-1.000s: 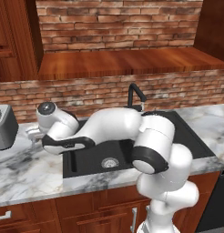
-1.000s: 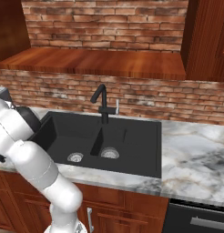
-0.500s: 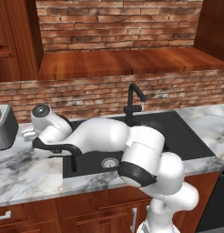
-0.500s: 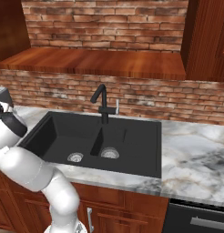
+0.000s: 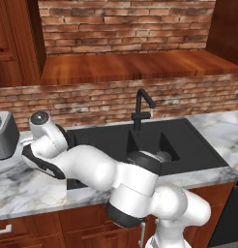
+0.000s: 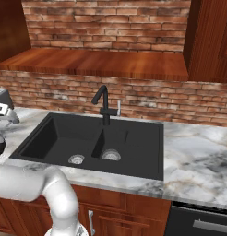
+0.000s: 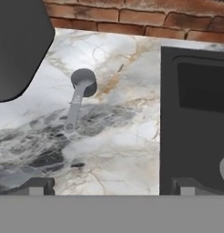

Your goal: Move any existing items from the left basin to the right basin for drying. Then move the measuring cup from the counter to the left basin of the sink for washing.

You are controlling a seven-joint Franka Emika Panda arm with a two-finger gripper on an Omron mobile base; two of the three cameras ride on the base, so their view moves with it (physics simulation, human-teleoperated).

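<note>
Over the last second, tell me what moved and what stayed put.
The white arm swung further left across the white marble counter, carrying the open end effector away from the matte black double-basin sink toward the small grey metallic measuring cup. Nothing was grasped or released. The sink, the black curved faucet and the measuring cup stayed put.

White marble counter (image 7: 123, 150) with grey veining; the small grey measuring cup (image 7: 83, 83) lies on it, handle toward the near edge, between a toaster (image 5: 5, 135) and the black sink (image 6: 134, 143)
</note>
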